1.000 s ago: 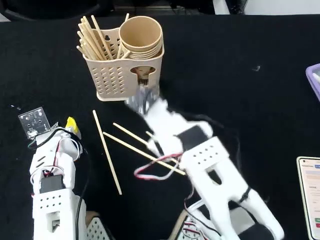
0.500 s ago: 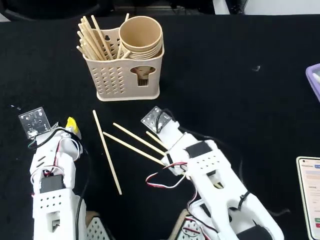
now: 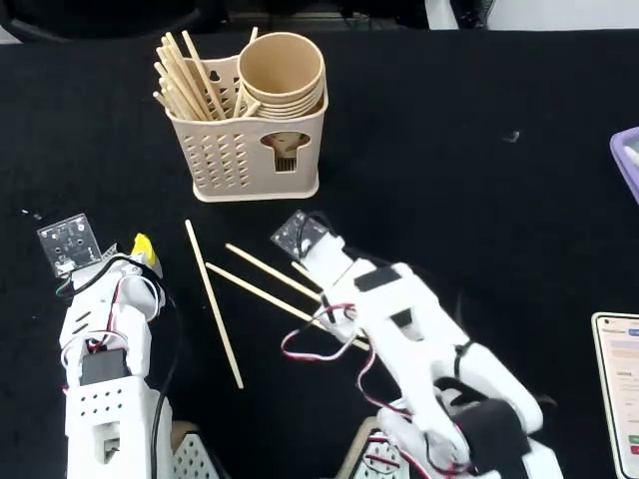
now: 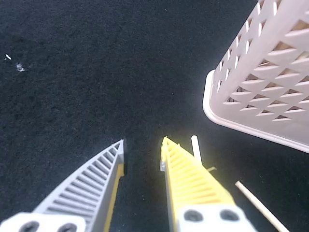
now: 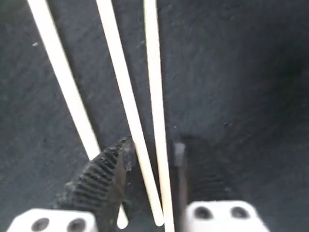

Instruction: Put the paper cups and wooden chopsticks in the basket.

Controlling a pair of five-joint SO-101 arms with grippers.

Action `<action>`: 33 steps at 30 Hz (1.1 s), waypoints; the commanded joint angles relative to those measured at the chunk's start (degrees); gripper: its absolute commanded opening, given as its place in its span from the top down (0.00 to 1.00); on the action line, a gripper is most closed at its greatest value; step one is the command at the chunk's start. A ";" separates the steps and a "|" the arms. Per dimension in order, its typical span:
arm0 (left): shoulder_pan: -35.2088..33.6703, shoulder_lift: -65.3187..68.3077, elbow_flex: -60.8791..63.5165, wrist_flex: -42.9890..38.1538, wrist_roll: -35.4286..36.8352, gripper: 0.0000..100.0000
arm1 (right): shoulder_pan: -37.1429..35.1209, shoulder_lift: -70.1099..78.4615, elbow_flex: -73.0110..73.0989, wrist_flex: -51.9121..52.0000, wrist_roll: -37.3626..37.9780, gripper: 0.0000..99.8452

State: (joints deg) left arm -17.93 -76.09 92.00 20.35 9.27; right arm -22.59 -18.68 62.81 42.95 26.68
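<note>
The beige basket (image 3: 250,150) stands at the back and holds stacked paper cups (image 3: 283,72) and several wooden chopsticks (image 3: 185,80). Four loose chopsticks lie in front of it: one apart at the left and a group of three. My right arm (image 3: 399,319) lies over the group of three. In the right wrist view my right gripper (image 5: 150,151) is open, low over the cloth, with two chopsticks (image 5: 123,92) (image 5: 153,87) between its fingers and a third chopstick (image 5: 63,82) just outside. My left gripper (image 4: 142,145) is open and holds nothing, close to the basket's wall (image 4: 260,82).
The table has a black cloth (image 3: 479,200). A purple object (image 3: 627,155) sits at the right edge and a phone-like device (image 3: 619,389) at the lower right. A chopstick end (image 4: 195,145) lies beside my left gripper's yellow finger (image 3: 145,247).
My right arm has drawn back from the basket front and dropped over the loose chopsticks, then shifted slightly left. The left arm has not moved.
</note>
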 commanded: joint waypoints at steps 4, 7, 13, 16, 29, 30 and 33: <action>0.66 -0.88 -0.57 -0.88 -0.44 0.87 | -0.26 -0.04 -1.98 2.99 0.62 0.99; 0.66 -0.88 -0.57 -0.88 -0.44 0.87 | 2.46 -4.70 -2.33 4.13 0.62 0.99; 0.66 -0.88 -0.57 -1.05 -0.44 0.87 | 2.90 -19.74 -7.52 16.70 0.62 0.99; 0.66 -0.88 -0.57 -1.05 -0.44 0.87 | 1.67 -26.68 -12.62 23.38 0.62 0.99; 0.57 -0.88 -0.57 -1.05 -0.44 0.87 | -15.21 -31.78 -38.20 24.00 0.09 0.99; 0.57 -0.88 -0.57 -1.05 -0.44 0.87 | -15.21 -31.78 -38.11 18.46 -0.18 0.99; 0.57 -0.88 -0.57 -1.05 -0.44 0.87 | -15.21 -30.64 -35.21 -0.18 -7.56 0.99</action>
State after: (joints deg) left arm -17.93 -76.09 92.00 20.35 9.27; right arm -37.01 -48.40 28.53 60.88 25.10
